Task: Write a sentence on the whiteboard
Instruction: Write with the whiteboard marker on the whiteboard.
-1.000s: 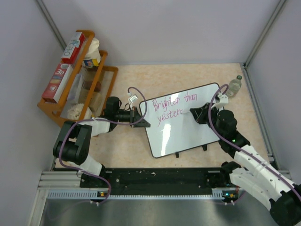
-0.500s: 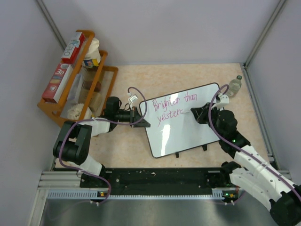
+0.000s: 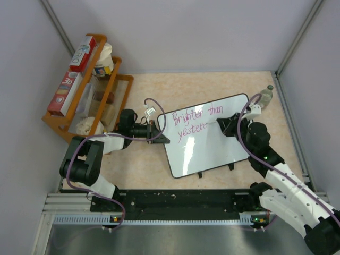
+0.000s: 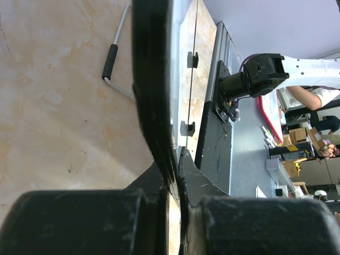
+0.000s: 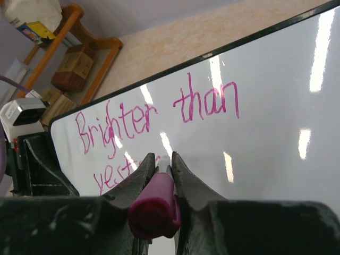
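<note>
The whiteboard (image 3: 208, 150) lies tilted on the table, its black-framed left edge pinched by my left gripper (image 3: 158, 132), which is shut on it. In the left wrist view that edge (image 4: 155, 79) runs up from between the jaws of the left gripper (image 4: 178, 159). The sentence (image 3: 194, 122) in pink reads "Brighter than" with "yester" below; it also shows in the right wrist view (image 5: 159, 114). My right gripper (image 3: 220, 126) is shut on a pink marker (image 5: 154, 207), whose tip is just off the whiteboard (image 5: 276, 133) by the end of "yester". In that view the right gripper (image 5: 163, 162) points nearly level at the board.
A wooden rack (image 3: 64, 125) with boxes and bags stands at the back left. A small clear bottle (image 3: 264, 96) is at the back right beside the board's corner. Grey walls close in both sides. The left arm's base rail (image 3: 175, 204) runs along the near edge.
My right gripper and the marker have risen a little by the end of the second line. The left gripper and the board have not moved.
</note>
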`<state>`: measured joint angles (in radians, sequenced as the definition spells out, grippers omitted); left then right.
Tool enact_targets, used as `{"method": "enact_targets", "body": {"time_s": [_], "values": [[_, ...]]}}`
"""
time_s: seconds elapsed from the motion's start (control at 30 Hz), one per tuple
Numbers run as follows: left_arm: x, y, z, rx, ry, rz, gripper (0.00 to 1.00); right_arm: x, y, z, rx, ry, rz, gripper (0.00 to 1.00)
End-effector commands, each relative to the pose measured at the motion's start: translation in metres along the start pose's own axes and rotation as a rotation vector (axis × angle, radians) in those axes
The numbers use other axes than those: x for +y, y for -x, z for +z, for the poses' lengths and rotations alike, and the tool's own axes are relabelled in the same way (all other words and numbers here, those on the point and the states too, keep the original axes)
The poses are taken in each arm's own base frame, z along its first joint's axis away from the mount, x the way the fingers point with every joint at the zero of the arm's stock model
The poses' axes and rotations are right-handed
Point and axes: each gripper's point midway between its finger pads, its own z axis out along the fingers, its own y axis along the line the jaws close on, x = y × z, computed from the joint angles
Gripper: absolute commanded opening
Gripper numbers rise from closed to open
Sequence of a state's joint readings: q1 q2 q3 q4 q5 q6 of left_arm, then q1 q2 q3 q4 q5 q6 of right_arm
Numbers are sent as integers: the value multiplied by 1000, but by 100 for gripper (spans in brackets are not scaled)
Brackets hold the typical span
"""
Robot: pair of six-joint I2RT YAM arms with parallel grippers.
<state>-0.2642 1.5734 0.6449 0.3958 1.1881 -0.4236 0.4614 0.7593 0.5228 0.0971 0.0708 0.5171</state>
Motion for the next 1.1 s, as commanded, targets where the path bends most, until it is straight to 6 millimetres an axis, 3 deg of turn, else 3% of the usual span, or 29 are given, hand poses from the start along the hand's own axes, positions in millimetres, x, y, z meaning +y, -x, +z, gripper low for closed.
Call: {"method": "enact_targets", "body": {"time_s": [0.0,0.2,0.43,1.07], "values": [[23,-13,6,11,73,157,0,21,53,-1,-140,44,3,0],[23,-14,6,12,73,157,0,22,56,8,-140,31,-6,0],[23,-13,6,11,73,158,0,14,46,19,-106,17,2,0],[23,-13,6,11,71,160,0,-4,5,9,8,-9,-10,0]]}}
